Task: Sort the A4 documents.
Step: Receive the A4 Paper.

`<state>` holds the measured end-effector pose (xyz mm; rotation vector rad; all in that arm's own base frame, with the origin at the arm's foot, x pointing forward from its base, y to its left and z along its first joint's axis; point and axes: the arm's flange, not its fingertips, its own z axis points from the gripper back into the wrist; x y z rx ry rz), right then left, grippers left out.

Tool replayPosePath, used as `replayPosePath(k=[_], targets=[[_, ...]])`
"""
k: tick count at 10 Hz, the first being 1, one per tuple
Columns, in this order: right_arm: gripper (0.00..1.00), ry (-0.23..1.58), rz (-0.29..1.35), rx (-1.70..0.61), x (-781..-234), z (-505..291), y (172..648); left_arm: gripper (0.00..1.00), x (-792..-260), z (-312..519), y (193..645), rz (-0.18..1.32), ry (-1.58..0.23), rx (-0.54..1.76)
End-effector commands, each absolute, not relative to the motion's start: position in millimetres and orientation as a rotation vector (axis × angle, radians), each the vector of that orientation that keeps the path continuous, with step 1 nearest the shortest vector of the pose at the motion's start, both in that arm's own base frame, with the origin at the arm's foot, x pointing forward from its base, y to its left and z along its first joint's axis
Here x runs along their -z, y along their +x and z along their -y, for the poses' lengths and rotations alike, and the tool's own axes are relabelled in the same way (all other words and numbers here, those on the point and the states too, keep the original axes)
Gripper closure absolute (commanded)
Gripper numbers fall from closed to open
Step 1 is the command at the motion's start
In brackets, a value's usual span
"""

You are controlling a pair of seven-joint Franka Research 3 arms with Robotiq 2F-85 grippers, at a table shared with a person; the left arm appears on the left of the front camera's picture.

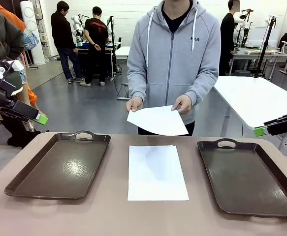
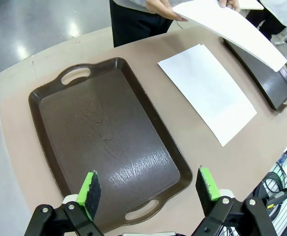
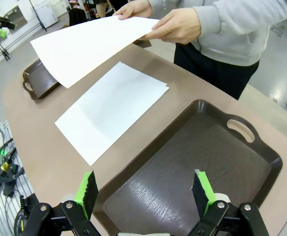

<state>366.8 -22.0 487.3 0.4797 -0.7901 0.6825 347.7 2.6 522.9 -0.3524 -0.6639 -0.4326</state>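
A small stack of white A4 documents (image 1: 157, 172) (image 2: 207, 91) (image 3: 111, 108) lies flat on the table between two dark brown trays. Behind the table's far edge, a person in a grey hoodie holds another white sheet (image 1: 158, 120) (image 2: 232, 27) (image 3: 89, 46) in both hands, above table height. My left gripper (image 1: 37, 118) (image 2: 148, 187) hangs open above the near end of the left tray (image 1: 59, 164) (image 2: 109, 137), holding nothing. My right gripper (image 1: 260, 131) (image 3: 145, 191) is open and empty above the right tray (image 1: 249, 177) (image 3: 197, 162).
Both trays are empty, with their handle cut-outs at the far and near ends. Bare table shows around the stack and along the front edge (image 1: 133, 221). A white table (image 1: 256, 98) stands behind at the right, and other people stand far back.
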Motion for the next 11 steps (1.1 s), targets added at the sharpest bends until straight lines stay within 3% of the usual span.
replayPosePath(k=[1,11], targets=[[0.00,0.496,0.802,-0.699,-481.8,22.7,369.5,0.00,-523.2,-3.3,347.4,0.666,-0.360,0.434],[0.00,0.496,0.802,-0.699,-481.8,22.7,369.5,0.00,-523.2,-3.3,347.4,0.666,-0.360,0.434]])
